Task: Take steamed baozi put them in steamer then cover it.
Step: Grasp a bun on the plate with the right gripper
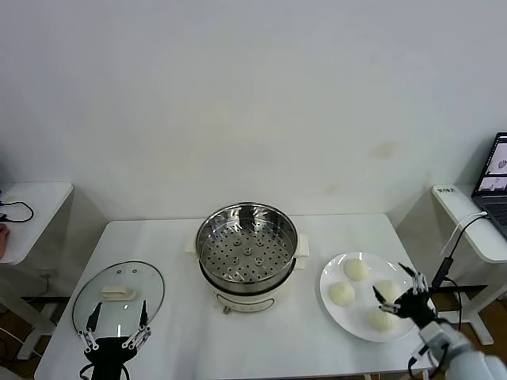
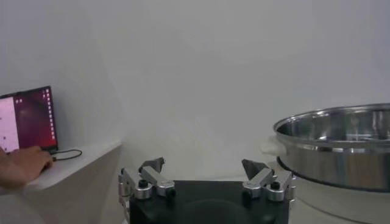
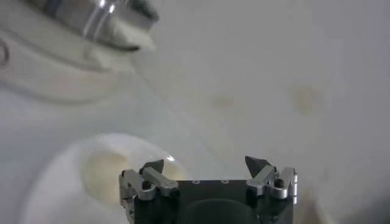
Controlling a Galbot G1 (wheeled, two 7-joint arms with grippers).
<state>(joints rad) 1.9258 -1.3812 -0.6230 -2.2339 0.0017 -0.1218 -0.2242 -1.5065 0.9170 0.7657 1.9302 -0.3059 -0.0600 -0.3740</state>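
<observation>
Four steamed baozi [image 1: 342,294] lie on a white plate [image 1: 337,314] at the right of the table [image 1: 174,237], just beside the steamer [image 1: 247,252], which stands uncovered at the middle with its perforated tray bare. My right gripper [image 1: 399,294] hangs over the plate's outer edge above the buns, fingers spread, holding nothing. The cover [image 1: 119,297] rests flat at the table's left, and my left gripper [image 1: 116,332] waits spread wide at its near edge.

The right gripper [image 1: 402,290] hangs low at the right with jaws spread; the left gripper [image 1: 116,326] hovers at the left, jaws apart.
</observation>
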